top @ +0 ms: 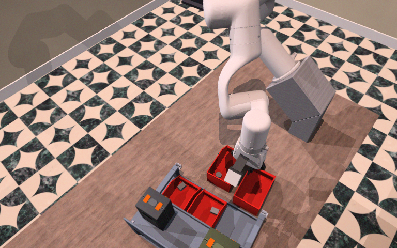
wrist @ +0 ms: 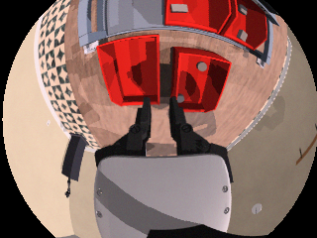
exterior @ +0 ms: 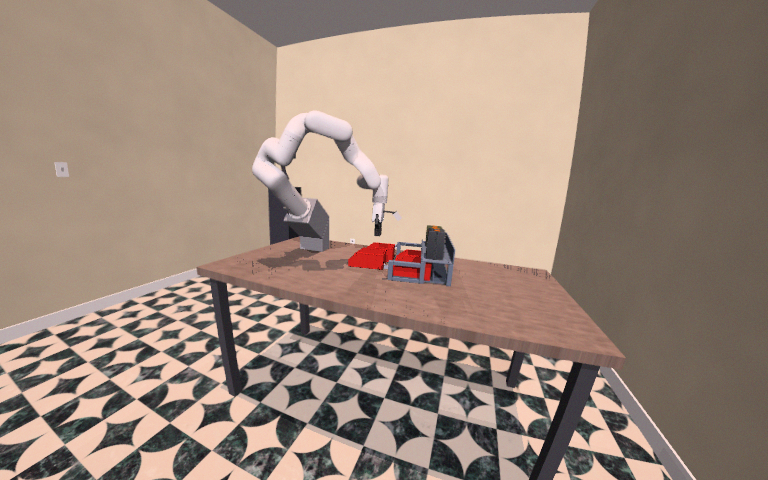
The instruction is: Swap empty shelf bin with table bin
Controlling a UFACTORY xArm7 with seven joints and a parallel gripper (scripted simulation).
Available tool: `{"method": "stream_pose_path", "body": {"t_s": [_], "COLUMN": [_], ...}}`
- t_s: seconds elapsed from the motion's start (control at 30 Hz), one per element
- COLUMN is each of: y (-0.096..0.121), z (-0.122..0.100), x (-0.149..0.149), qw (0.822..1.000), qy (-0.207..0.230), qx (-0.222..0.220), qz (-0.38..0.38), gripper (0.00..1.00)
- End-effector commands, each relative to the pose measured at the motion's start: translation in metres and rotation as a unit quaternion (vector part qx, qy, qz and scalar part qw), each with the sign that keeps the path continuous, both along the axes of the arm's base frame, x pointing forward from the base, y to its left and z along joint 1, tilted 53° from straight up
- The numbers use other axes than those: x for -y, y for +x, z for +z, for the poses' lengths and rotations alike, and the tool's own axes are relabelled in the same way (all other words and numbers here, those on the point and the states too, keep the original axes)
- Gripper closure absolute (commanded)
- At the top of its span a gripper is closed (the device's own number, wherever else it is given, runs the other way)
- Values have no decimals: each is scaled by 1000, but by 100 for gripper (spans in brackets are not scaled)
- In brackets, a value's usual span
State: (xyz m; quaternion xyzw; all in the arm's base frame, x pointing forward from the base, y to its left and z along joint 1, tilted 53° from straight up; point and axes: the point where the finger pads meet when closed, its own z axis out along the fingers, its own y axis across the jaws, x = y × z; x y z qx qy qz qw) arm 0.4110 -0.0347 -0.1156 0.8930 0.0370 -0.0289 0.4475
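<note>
The empty red bin (top: 248, 191) (wrist: 141, 69) stands on the table in front of the shelf's free place (top: 231, 217) (wrist: 136, 13). The red bin with parts (top: 227, 163) (wrist: 188, 78) stands beside it, a gap between them. Two round grey parts show in it in the wrist view, one at the front (wrist: 201, 66) and one at the rear (wrist: 180, 98). My gripper (exterior: 377, 233) (wrist: 159, 105) is partly open and empty. It hangs above the bins, its fingertips seen over their rear ends and the gap. In the top view the arm hides part of the parts bin.
Two red bins, one on the far side (top: 179, 194) and one in the middle (top: 201, 208), stand on the grey shelf (top: 187, 223), each with a grey part visible. A dark box (top: 153, 207) (exterior: 434, 243) and an olive box (top: 224, 241) stand on the shelf's upper board.
</note>
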Motion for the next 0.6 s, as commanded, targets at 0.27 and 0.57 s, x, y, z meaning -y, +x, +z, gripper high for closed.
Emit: {"method": "stream_pose_path", "body": {"t_s": [0.27, 0.57], "y": [2, 2], "z": [-12, -21], "x": [14, 25], "qw": [1000, 1000], "qy": [2, 2], "qx": [1, 1], "qz": [2, 2], "gripper": [74, 74]}}
